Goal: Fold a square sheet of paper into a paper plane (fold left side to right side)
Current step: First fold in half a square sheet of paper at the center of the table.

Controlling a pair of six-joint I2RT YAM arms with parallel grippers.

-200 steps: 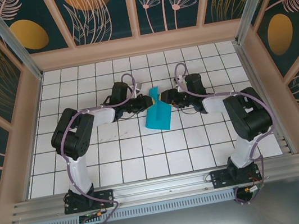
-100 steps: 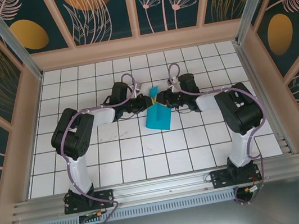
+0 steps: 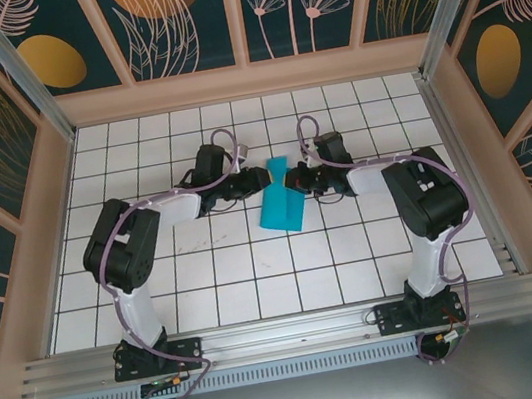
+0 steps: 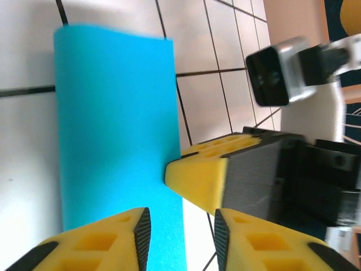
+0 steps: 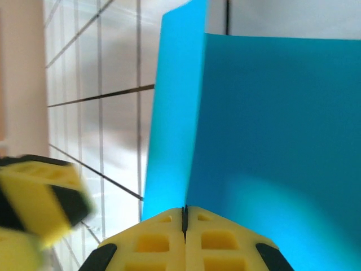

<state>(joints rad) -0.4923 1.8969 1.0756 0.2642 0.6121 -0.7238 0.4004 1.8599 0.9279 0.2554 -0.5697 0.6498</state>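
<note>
CHANGE: left gripper [image 3: 261, 175] barely moved, fingers now apart | right gripper [image 3: 295, 181] moved in, fingers now clamped together on right edge of folded cyan paper [image 3: 282, 207] | PAPER: narrow strip mid-table, between both grippers | MEANING: probably grip handed over, left-to-right fold being pressed

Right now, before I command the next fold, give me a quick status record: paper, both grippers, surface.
paper: folded cyan-teal paper sheet, narrow rectangle, on white tiled table
left gripper: open, above the sheet's long edge
right gripper: shut at that same edge; pinch unclear
flap: one layer looks raised beside right gripper
</note>
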